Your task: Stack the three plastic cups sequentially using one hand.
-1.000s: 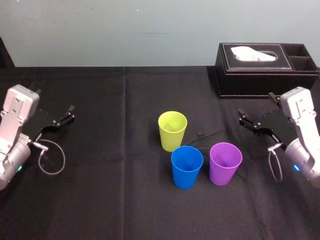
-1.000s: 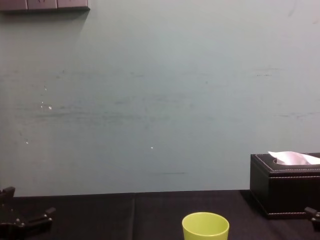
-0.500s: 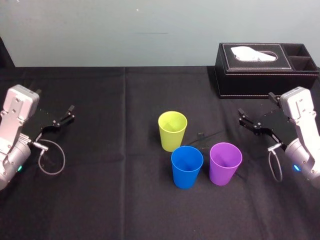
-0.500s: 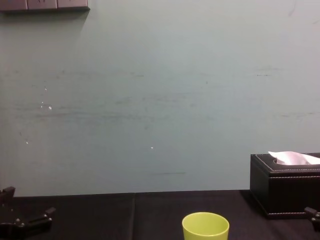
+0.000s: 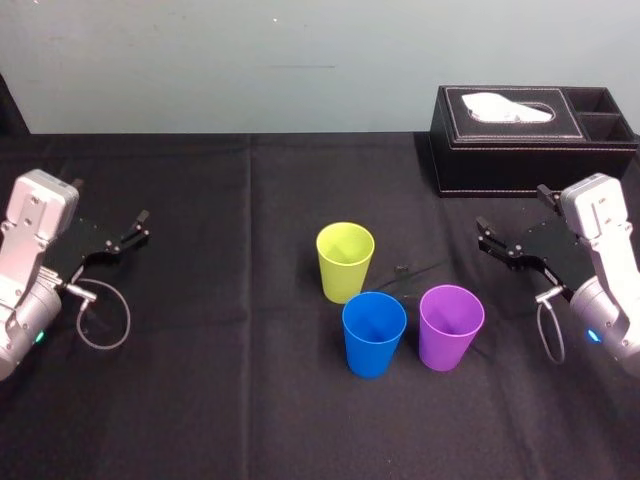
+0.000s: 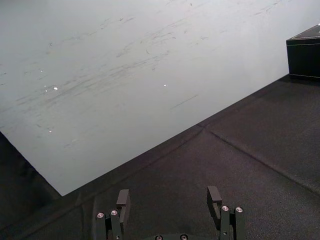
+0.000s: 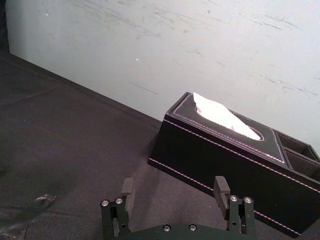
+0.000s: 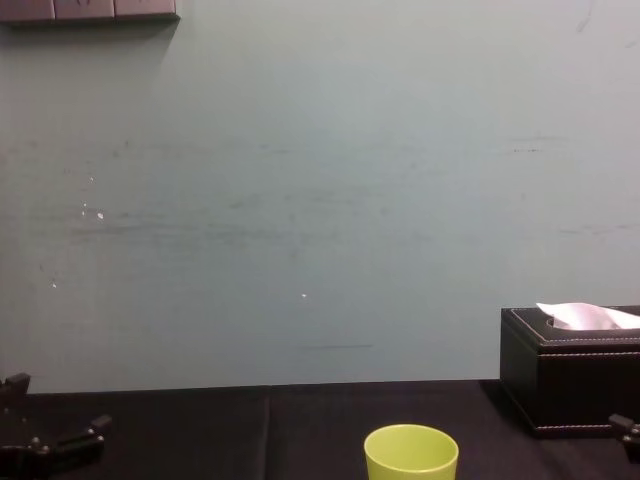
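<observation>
Left gripper (image 5: 122,236) and right gripper (image 5: 512,226) sit wide open, empty; green cup (image 5: 345,260), blue cup (image 5: 373,332) and purple cup (image 5: 451,326) crowd together, so a finger reaching one may topple its neighbour.

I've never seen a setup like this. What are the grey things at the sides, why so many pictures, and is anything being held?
It is a robot with two arms. Each arm ends in a gripper, a pincer with two fingers. The left gripper is at the table's left side and the right gripper at its right. Both are open and hold nothing. One picture looks down from the robot's head, one looks across from its chest, and one comes from a camera on each wrist. Three cups stand upright and unstacked on the black table: a lime-green cup, with a blue cup and a purple cup nearer the robot. A black tissue box sits at the far right.
</observation>
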{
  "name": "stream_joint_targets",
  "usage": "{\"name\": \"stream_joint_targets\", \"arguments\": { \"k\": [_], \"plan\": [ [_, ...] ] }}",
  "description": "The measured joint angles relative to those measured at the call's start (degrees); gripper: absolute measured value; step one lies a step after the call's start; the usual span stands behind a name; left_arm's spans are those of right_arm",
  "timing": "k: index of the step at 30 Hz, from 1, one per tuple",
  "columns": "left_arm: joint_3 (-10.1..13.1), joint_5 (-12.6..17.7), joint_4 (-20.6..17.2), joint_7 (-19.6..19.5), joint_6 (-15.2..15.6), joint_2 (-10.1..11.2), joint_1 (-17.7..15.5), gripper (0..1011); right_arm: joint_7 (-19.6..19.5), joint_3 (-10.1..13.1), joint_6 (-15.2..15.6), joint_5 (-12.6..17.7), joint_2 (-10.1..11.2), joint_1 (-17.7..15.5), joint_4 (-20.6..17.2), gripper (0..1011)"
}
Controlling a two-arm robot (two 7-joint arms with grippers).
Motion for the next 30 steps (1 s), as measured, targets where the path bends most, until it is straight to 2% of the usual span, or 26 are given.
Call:
{"name": "stream_joint_targets", "arguments": {
  "k": [11,19,24,30],
  "plan": [
    [0.0,0.0,0.0,0.0,0.0,0.0,0.0,1011,0.03,0.06,0.01,-0.01,-0.02,-0.03,-0.01,1003],
    [0.0,0.0,0.0,0.0,0.0,0.0,0.0,1011,1.81,2.12,1.62,1.25,0.38,-2.41,-2.79,1003],
    [0.0,0.0,0.0,0.0,0.0,0.0,0.0,1011,3.29,3.37,3.96,2.35,1.66,-4.29,-5.61,1003],
    [0.0,0.0,0.0,0.0,0.0,0.0,0.0,1011,5.45,5.3,7.82,3.68,4.51,-7.15,-10.25,1003]
  ]
}}
